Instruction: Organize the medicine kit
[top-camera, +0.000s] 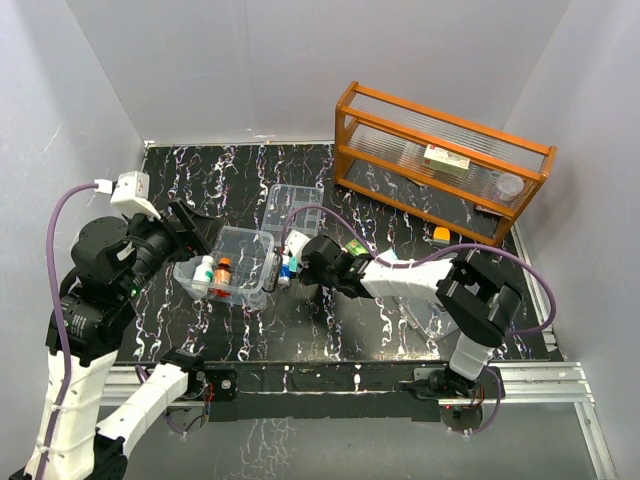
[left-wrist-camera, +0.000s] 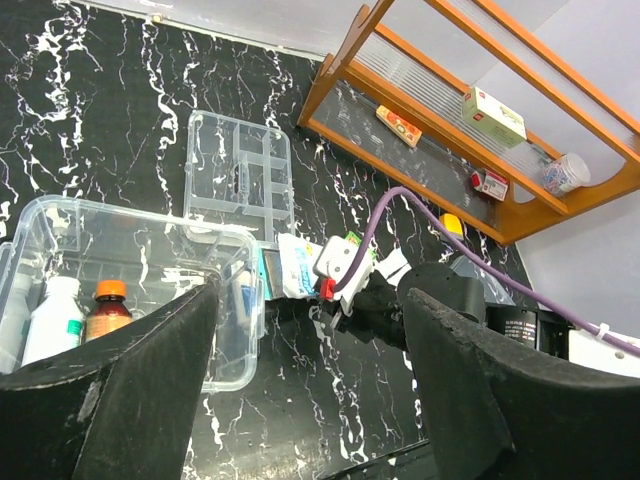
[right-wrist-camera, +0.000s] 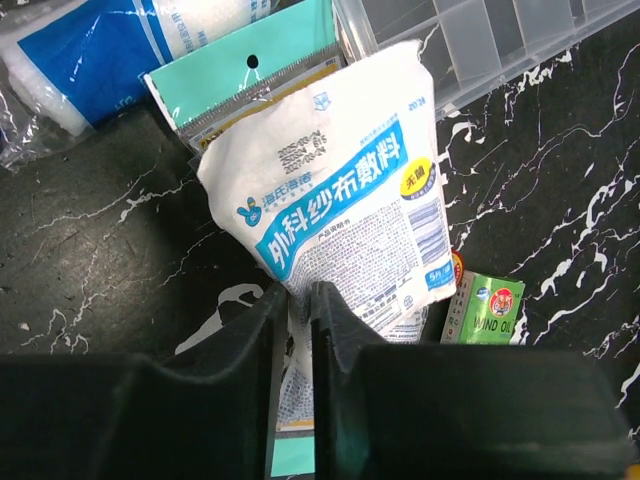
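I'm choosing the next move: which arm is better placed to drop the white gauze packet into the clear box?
Right. The right pincer grips the white packet beside the clear box; the left pincer hangs open and empty.

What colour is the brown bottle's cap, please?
Orange cap, seen best in the left wrist view.

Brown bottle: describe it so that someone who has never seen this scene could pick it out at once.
On the black table, find the clear box left of centre. Two bottles stand inside it. The brown bottle has an orange cap; the white bottle beside it does not.
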